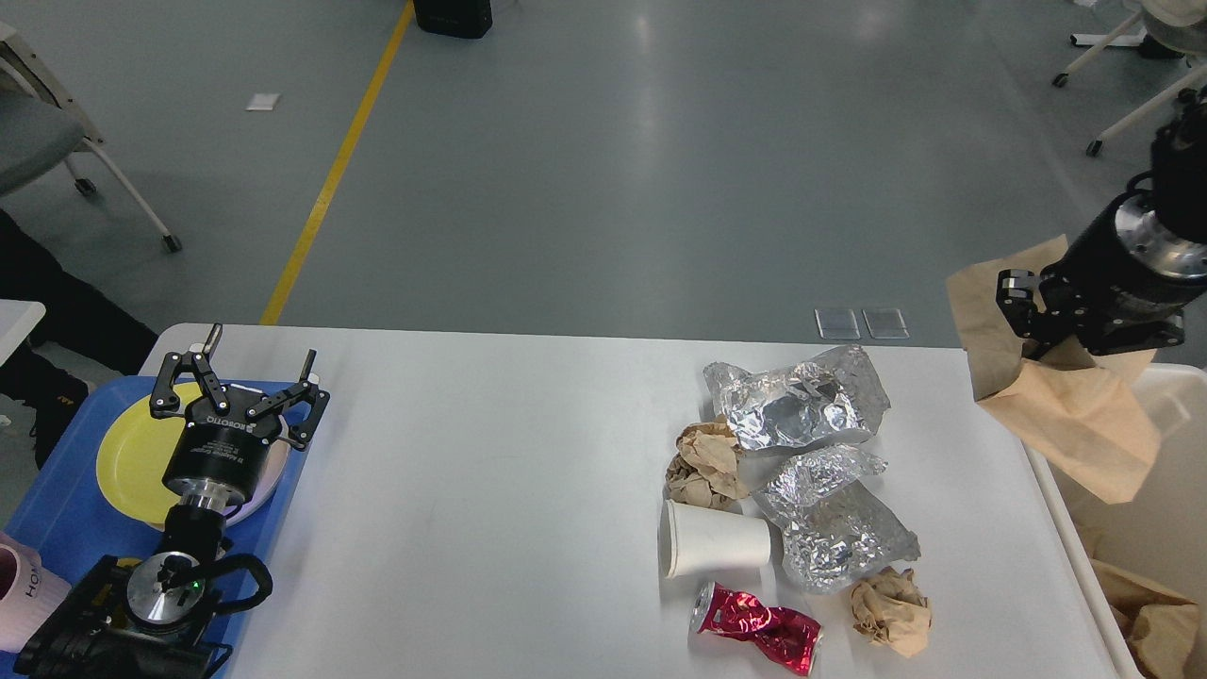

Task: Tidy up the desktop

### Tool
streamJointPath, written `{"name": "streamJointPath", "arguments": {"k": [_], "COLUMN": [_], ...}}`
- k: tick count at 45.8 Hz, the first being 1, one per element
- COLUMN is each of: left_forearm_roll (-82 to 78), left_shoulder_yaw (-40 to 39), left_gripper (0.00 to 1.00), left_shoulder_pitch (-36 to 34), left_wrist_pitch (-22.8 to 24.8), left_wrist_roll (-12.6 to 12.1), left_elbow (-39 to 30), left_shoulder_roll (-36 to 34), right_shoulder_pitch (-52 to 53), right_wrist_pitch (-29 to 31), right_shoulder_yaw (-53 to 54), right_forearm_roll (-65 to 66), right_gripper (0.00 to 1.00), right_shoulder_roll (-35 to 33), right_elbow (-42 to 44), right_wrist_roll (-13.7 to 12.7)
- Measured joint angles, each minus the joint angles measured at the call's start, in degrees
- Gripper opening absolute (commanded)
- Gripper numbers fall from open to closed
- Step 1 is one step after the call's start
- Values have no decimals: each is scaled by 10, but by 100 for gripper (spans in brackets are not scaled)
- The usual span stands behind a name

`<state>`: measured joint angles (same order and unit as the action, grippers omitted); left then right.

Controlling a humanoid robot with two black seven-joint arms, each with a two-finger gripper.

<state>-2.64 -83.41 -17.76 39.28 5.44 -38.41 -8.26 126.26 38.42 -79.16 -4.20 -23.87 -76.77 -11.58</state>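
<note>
The white desktop (490,490) spans the view. On its right half lie two crumpled foil pieces (801,405) (839,523), a white paper cup (712,539) on its side, a crushed red can (759,630) and two crumpled brown paper balls (707,462) (889,611). My right gripper (1033,335) is shut on a brown paper bag (1066,405) and holds it in the air over the table's right edge. My left gripper (240,372) is open and empty above the blue tray (57,509).
The blue tray at the left holds a yellow plate (132,453) and a pink cup (24,594). A cream bin (1155,528) with brown paper inside stands off the table's right edge. Chairs stand on the floor at the far left and far right.
</note>
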Motion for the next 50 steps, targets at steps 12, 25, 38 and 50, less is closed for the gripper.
{"name": "streamJointPath", "arguments": {"k": [12, 25, 38, 50], "left_forearm_roll": [0, 0, 0, 0], "left_shoulder_yaw": [0, 0, 0, 0], "left_gripper": [97, 97, 97, 97], "left_shoulder_pitch": [0, 0, 1, 1], "left_wrist_pitch": [-1, -1, 0, 0], "left_wrist_roll": [0, 0, 0, 0], "left_elbow": [0, 0, 0, 0], "left_shoulder_roll": [-1, -1, -1, -1], "right_shoulder_pitch": [184, 198, 106, -261], "right_wrist_pitch": [34, -21, -165, -257], "right_shoulder_yaw": [-83, -161, -203, 26], "right_forearm_roll": [-5, -5, 20, 25], "right_gripper": [0, 0, 0, 0], "right_shoulder_roll": [1, -30, -187, -278], "right_elbow": [-150, -169, -111, 94], "right_wrist_roll": [0, 1, -3, -3]}}
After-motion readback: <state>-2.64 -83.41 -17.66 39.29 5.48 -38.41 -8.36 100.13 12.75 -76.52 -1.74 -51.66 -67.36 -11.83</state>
